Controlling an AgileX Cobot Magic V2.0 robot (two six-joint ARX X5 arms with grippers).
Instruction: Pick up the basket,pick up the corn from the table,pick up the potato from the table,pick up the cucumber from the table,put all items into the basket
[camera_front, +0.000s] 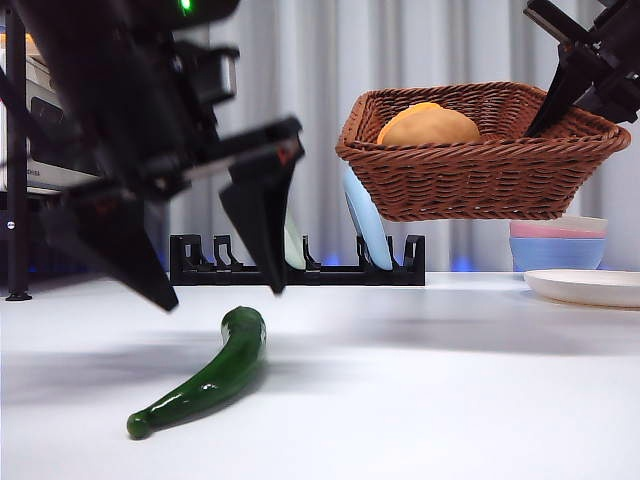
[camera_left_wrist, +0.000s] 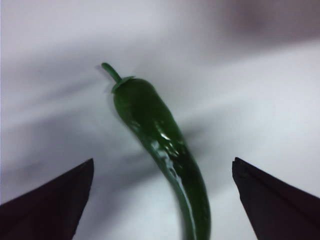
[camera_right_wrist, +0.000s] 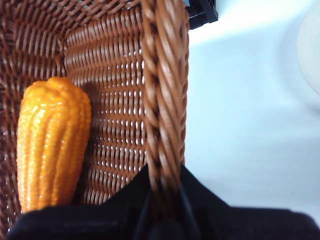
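White bench, curtain behind. Cucumber (camera_front: 205, 372) lies flat right below the left gripper (camera_front: 215, 250), spread wide, its long axis running between the jaws. Right gripper (camera_right_wrist: 162, 200) is clamped on the basket (camera_front: 480, 160) rim, held aloft, corn (camera_right_wrist: 52, 145) inside.

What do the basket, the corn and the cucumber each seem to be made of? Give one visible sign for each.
Basket: reddish-brown woven wicker or a lookalike; strands and braided rim show.
Corn: probably moulded plastic; evenly ridged kernels, slight sheen.
Cucumber: probably glossy plastic; bright highlights on smooth dark green skin.
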